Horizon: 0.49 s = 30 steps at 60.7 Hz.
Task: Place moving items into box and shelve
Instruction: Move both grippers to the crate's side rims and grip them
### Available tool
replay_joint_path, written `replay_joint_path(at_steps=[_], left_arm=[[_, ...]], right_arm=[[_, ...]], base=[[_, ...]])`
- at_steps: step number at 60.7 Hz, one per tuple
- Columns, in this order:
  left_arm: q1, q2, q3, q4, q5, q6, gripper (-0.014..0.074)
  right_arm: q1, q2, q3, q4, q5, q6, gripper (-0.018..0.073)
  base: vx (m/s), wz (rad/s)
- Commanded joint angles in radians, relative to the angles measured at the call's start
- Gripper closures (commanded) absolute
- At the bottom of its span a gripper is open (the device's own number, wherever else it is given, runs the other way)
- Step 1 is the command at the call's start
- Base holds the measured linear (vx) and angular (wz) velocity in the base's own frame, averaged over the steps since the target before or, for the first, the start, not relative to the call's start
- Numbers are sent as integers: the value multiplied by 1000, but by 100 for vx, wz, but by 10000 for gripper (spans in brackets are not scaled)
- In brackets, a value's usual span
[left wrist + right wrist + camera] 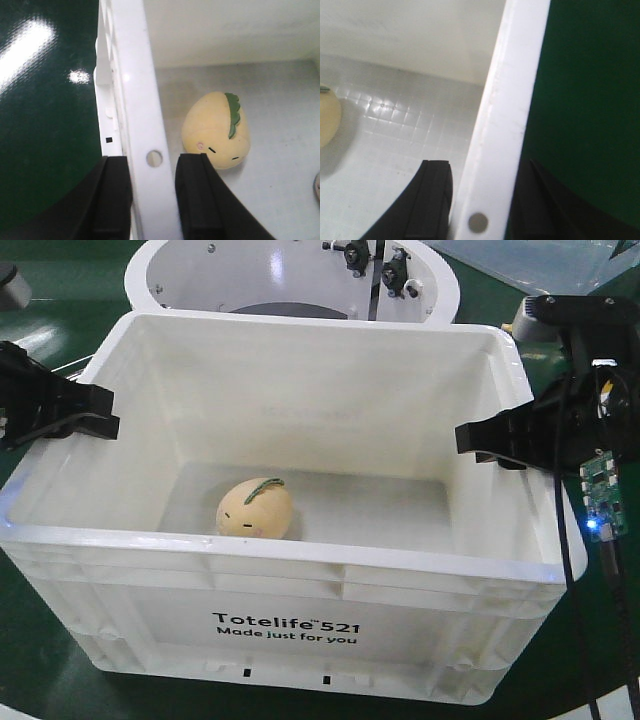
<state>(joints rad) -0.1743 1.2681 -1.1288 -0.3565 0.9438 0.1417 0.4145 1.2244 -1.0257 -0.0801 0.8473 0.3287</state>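
Observation:
The box (290,585), a large white crate printed "Totelife 521", stands on the green surface. One moving item, a pale yellow mango-shaped object (255,508) with a green stem strip, lies on the box floor near the front left. It also shows in the left wrist view (215,130) and at the edge of the right wrist view (326,120). My left gripper (98,412) (152,160) straddles the left rim (135,100), with a thin gap at the inner finger. My right gripper (490,445) (485,167) straddles the right rim (515,90), fingers tight against it.
A white round drum (290,280) with black fittings stands right behind the box. A small circuit board (598,495) with a blue light and hanging cables sits on the right arm. Glossy dark green surface (45,100) surrounds the box.

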Motion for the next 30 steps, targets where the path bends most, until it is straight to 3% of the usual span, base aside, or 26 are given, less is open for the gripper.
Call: replay_joint_path(at_steps=[1,16,30], left_arm=[[-7,-39,-70,-147,-25,-1,604],[-7,-48,-93,-173,4,1,604],[-7,-104,-93,-191,-53,1,604]], right_arm=[[1,-49,-36,7,-104,16,565],[1,-97,-36,3,-130,16,565],[1,-128,-40,0,-162,16,565]], base=[[0,0],[0,0],[0,0]])
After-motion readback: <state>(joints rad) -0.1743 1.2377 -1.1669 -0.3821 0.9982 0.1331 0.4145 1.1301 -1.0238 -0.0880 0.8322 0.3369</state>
